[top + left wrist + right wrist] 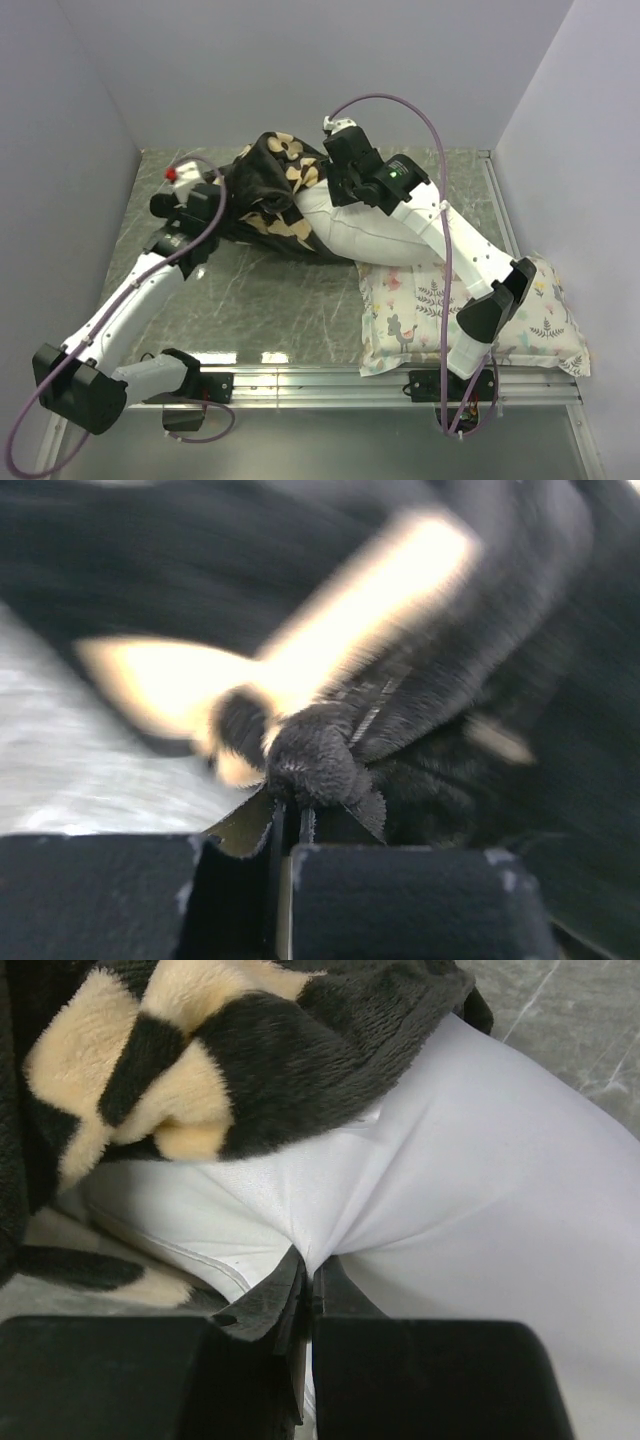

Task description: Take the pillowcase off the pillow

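The black plush pillowcase (270, 190) with tan flowers is bunched over the far left end of the plain white pillow (375, 232), which lies across the middle of the table. My left gripper (215, 205) is shut on a fold of the pillowcase (320, 760) at its left edge. My right gripper (345, 190) is shut on a pinch of the pillow's white cloth (430, 1180), just beside the rim of the pillowcase (260, 1050). The covered end of the pillow is hidden.
A smaller white pillow (545, 325) with a pastel animal-and-plant print lies at the near right, under my right arm. Grey walls close in the table on the left, back and right. A metal rail (330, 385) runs along the near edge.
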You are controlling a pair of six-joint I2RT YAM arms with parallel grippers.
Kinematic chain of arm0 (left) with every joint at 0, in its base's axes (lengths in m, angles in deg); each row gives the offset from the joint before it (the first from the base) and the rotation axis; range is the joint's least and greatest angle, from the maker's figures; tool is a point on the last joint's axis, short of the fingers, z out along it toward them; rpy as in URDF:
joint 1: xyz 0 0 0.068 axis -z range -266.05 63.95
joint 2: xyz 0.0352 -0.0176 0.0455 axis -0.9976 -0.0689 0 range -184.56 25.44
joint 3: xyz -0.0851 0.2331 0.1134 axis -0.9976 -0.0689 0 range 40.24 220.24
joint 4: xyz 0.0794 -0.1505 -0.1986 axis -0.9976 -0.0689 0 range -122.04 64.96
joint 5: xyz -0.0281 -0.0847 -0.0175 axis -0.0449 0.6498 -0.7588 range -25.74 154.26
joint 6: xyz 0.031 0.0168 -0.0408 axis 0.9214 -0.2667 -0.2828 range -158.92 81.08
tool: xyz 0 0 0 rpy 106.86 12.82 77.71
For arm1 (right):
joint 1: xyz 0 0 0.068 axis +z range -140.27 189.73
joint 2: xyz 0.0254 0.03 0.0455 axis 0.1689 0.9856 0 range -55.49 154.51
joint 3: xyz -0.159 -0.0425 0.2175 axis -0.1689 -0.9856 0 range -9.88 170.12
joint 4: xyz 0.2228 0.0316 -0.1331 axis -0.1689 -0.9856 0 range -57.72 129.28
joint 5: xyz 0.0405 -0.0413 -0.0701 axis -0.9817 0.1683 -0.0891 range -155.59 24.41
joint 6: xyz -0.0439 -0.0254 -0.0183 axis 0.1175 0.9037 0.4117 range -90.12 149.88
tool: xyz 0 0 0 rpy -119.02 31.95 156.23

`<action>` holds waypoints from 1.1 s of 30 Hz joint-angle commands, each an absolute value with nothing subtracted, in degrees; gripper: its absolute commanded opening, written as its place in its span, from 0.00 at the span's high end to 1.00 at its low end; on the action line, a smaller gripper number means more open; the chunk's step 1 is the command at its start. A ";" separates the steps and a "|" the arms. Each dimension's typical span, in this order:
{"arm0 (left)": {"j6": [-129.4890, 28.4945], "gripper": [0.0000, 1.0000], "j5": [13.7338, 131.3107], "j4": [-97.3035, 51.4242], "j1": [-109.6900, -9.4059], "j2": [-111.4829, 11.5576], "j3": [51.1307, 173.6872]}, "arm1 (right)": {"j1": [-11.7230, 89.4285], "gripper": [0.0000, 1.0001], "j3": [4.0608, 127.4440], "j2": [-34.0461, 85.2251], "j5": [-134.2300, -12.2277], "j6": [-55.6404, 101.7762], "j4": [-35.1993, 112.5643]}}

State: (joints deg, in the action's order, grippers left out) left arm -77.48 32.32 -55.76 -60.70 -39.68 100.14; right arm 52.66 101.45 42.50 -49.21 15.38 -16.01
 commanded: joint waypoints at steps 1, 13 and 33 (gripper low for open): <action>-75.23 1.00 24.55 -60.02 -70.38 -33.81 103.78 | 49.72 1.00 103.15 35.13 -47.21 15.91 -11.26; -68.36 1.00 32.79 -60.99 -96.42 -31.06 109.93 | 42.35 1.00 93.92 24.50 -53.63 14.42 -8.45; -64.67 0.38 47.29 -60.56 -73.15 -37.86 108.01 | 40.66 1.00 85.13 37.49 -66.99 12.92 0.43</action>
State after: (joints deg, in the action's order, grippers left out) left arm -64.24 46.22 -63.48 -77.21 -40.62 107.57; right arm 41.17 82.89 35.49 -68.94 12.82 -2.98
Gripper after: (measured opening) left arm 0.565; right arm 0.021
